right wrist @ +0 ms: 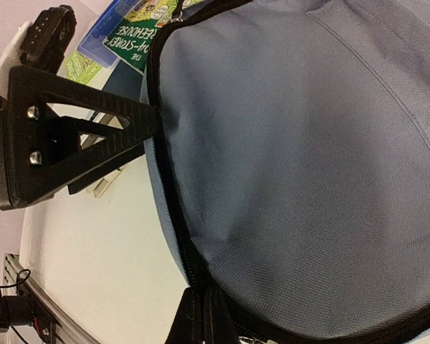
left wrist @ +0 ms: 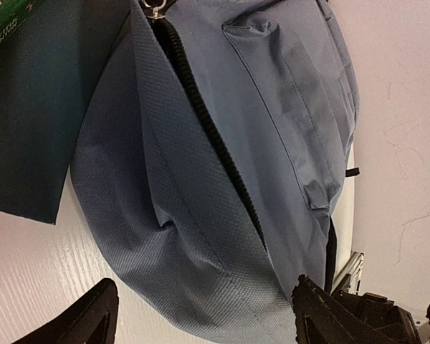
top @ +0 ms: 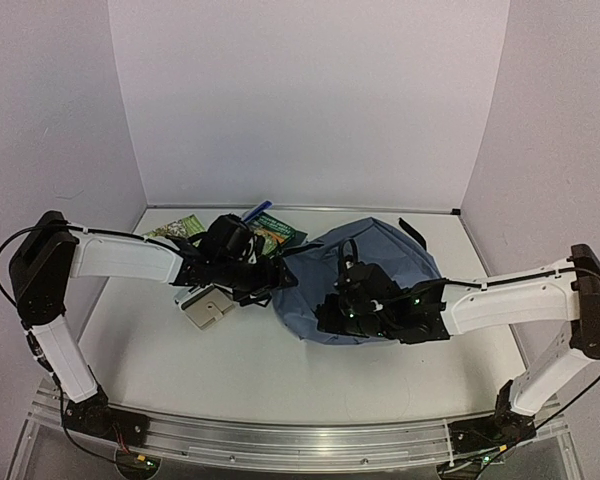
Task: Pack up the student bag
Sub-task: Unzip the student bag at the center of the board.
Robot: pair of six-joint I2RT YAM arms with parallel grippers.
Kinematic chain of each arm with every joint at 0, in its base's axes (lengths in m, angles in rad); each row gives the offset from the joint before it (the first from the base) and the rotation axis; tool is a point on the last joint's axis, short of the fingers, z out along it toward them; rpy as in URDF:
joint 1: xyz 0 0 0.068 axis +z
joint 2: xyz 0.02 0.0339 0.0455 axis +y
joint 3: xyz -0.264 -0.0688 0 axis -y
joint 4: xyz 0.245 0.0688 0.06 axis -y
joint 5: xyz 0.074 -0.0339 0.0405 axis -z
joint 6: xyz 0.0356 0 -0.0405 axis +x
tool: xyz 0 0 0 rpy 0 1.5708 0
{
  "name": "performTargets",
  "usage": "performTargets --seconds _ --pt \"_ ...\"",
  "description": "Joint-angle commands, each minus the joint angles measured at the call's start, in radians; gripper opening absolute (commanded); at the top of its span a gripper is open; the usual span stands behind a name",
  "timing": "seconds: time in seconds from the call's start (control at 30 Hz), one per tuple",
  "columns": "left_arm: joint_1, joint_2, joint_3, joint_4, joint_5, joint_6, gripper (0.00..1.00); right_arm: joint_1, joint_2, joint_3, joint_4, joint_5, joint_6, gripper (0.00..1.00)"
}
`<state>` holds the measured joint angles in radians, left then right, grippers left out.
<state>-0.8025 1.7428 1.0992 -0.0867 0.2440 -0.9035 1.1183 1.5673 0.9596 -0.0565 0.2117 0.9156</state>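
Top view, as I see it from the console: the student bag (top: 385,262) lies flat on the table (top: 230,370), toward 3 o'clock of the table's middle. My left gripper (top: 277,277) sits at the bag's 9 o'clock edge, jaws spread wide and holding nothing; in the right wrist view the tip of one of its fingers (right wrist: 79,136) meets the black zipper (right wrist: 154,107). My right gripper (right wrist: 201,308) is at the bag's 8 o'clock rim, jaws pressed together on the zipper line; whether they pinch fabric I cannot tell. A green book (top: 280,232) lies at the bag's 10 o'clock, against its edge
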Motion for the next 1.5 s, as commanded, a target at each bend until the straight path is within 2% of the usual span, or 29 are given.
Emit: performTargets --seconds 0.0,0.03,0.2,0.43,0.53,0.73,1.23,1.47 --pt "-0.004 0.030 0.025 0.016 0.016 -0.042 0.83 0.008 -0.018 0.010 0.047 0.013 0.014 0.00" --pt "-0.004 0.035 0.028 0.019 0.019 -0.043 0.81 0.008 -0.023 0.005 0.047 0.017 0.016 0.00" --pt "-0.004 0.047 0.031 0.016 0.018 -0.046 0.57 0.008 -0.052 -0.018 0.041 0.040 0.030 0.00" --pt "-0.004 0.040 0.039 0.000 -0.004 -0.043 0.10 0.008 -0.086 -0.054 -0.061 0.086 0.071 0.00" --pt "-0.003 0.025 0.044 -0.034 -0.036 -0.031 0.01 0.006 -0.115 -0.084 -0.113 0.119 0.097 0.00" --pt "0.013 -0.011 0.019 -0.071 -0.056 -0.017 0.00 -0.041 -0.159 -0.137 -0.203 0.164 0.137 0.00" --pt "0.057 -0.130 -0.107 -0.069 -0.077 -0.027 0.00 -0.378 -0.214 -0.312 -0.210 0.048 0.130 0.00" --pt "0.059 -0.154 -0.169 0.027 0.025 0.051 0.00 -0.417 -0.239 -0.324 -0.210 0.030 0.112 0.00"
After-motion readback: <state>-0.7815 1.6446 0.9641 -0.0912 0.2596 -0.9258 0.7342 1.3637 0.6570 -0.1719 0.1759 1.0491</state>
